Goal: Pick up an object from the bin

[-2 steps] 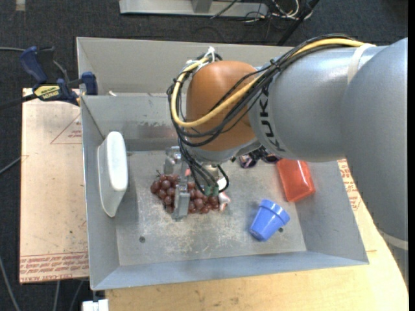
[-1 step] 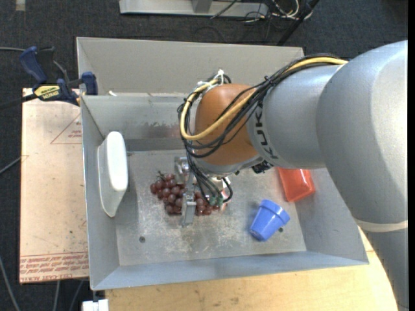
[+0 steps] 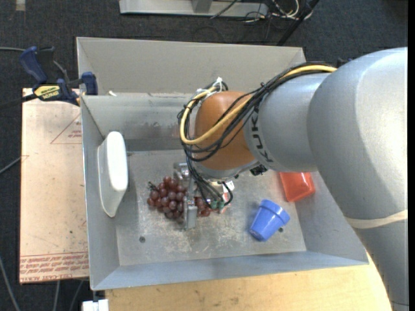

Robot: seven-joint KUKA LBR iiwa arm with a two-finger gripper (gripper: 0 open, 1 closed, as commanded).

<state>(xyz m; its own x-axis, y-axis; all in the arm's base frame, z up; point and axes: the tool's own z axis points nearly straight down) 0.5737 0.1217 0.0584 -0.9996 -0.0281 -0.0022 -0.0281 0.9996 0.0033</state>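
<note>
Camera view: I am looking down into the grey metal bin (image 3: 214, 251), with the arm (image 3: 311, 135) reaching in from the right.
Left wall: a white oblong plastic piece (image 3: 113, 170) is lying along it, well apart from everything else.
Centre floor: a bunch of dark red grapes (image 3: 165, 196) is lying here.
Gripper (image 3: 193, 209): it is hanging low at the bunch's right edge. I am unable to tell whether it is released, clenched or grasping the grapes.
Wrist: the orange cover (image 3: 220, 131) and its looping cables are hiding most of the tool from me.
Right of centre: a small blue cup (image 3: 267, 220) is lying tipped on the floor, apart from the grapes.
Far right: an orange-red piece (image 3: 297, 186) is sitting partly hidden under the arm.
</note>
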